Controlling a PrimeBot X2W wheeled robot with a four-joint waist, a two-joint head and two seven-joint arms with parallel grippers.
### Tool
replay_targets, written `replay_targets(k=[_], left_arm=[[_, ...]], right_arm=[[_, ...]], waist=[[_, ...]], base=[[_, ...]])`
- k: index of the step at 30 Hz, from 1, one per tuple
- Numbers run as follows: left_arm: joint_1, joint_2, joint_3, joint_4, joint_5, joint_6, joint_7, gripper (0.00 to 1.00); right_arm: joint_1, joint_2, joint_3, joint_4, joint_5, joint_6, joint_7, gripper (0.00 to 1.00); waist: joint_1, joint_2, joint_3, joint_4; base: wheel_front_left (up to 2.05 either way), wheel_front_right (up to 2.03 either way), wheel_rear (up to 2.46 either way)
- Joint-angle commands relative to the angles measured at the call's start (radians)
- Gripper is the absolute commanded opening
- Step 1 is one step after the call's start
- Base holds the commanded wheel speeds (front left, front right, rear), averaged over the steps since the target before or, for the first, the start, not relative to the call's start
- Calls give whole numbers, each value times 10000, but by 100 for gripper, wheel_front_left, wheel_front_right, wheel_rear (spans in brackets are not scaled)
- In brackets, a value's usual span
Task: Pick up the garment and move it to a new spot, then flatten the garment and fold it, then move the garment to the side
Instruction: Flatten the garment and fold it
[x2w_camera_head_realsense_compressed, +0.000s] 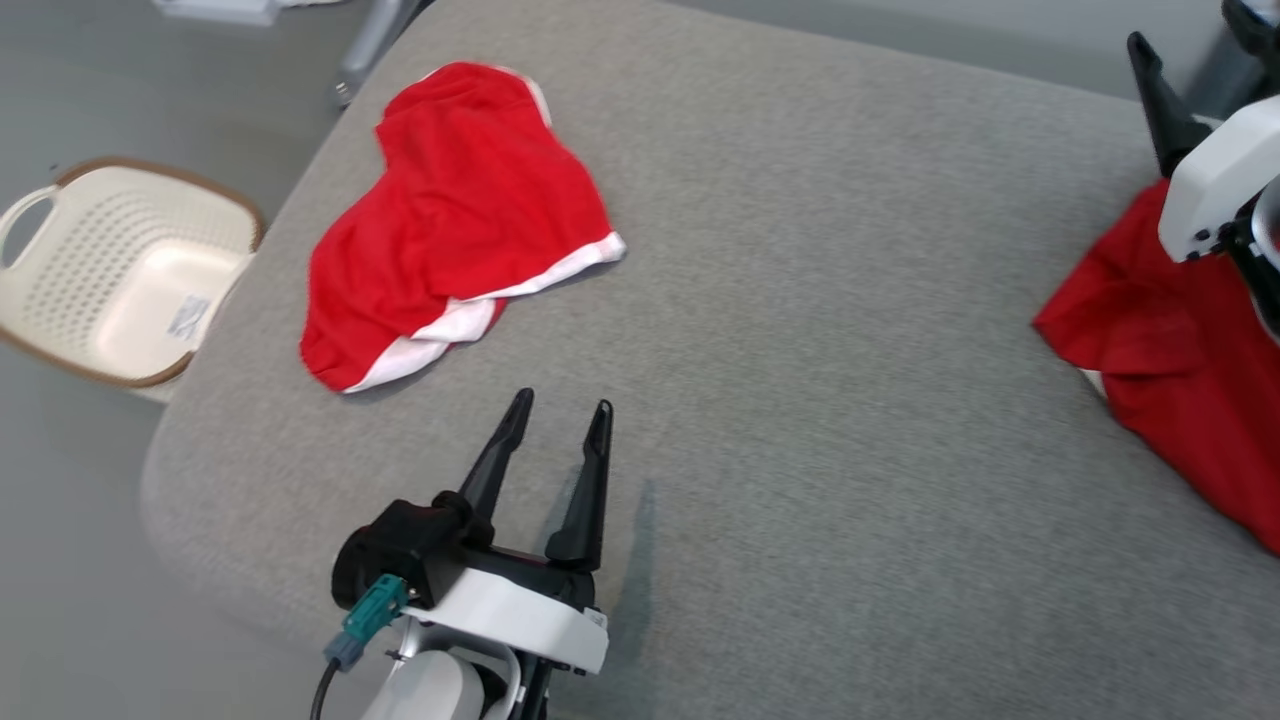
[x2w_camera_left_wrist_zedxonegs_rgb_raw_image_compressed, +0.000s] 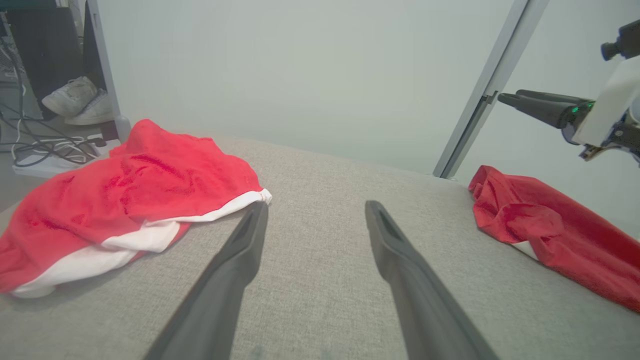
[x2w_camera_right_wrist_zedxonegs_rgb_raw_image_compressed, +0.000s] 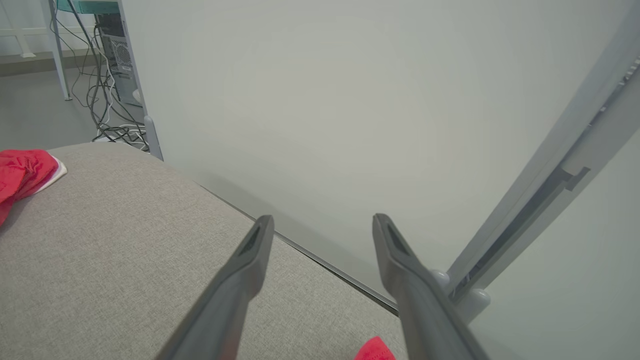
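A crumpled red garment (x2w_camera_head_realsense_compressed: 450, 220) with white trim lies on the far left part of the grey padded table (x2w_camera_head_realsense_compressed: 800, 350). My left gripper (x2w_camera_head_realsense_compressed: 560, 410) stands open just short of its near hem, holding nothing; in the left wrist view the garment (x2w_camera_left_wrist_zedxonegs_rgb_raw_image_compressed: 125, 190) sits to the left of the open gripper (x2w_camera_left_wrist_zedxonegs_rgb_raw_image_compressed: 316, 206). A second red garment (x2w_camera_head_realsense_compressed: 1170, 370) lies at the table's right edge, partly hidden by my right arm. My right gripper (x2w_camera_head_realsense_compressed: 1195, 50) hovers open above it, pointing past the table's far edge, with bare air between its fingers (x2w_camera_right_wrist_zedxonegs_rgb_raw_image_compressed: 322, 219).
A cream laundry basket (x2w_camera_head_realsense_compressed: 120, 270) stands on the floor left of the table. Beyond the far edge are a grey metal post (x2w_camera_left_wrist_zedxonegs_rgb_raw_image_compressed: 480, 95), white shoes (x2w_camera_left_wrist_zedxonegs_rgb_raw_image_compressed: 75, 100) and loose cables (x2w_camera_right_wrist_zedxonegs_rgb_raw_image_compressed: 115, 125). Bare grey cloth stretches between the two garments.
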Motion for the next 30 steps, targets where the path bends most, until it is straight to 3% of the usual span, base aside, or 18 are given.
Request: replay_targets(k=[1,8,15,23,30], left_arm=[[-127,40,131,11,148,-47,-16,100],[26,37,835,88,691,-210,-16,100],[151,46,1617,-145,870,-298,-15,100],[376,39,2123,-60,1131,-512,-15,100],[422,40,2305,137,1538,-690,-15,100]], right_arm=[[282,38,14,-7,134,-3,-229,100],[1394,180,-484,-1084,267,-3,-845,100],[4238,151,-2989,-4519,-1064,-3,-841,100],[7936,1270,-5035,-6905,-2225,-3,-846,100],[9348,2394,-5934,-7859,-2754,-3,-845,100]], waist=[[0,0,-381,-610],[0,0,-1078,-2522],[0,0,-1492,-4232],[0,0,-1735,-5411],[0,0,-1567,-6093]], base=[[0,0,0],[0,0,0],[0,0,0],[0,0,0],[0,0,0]])
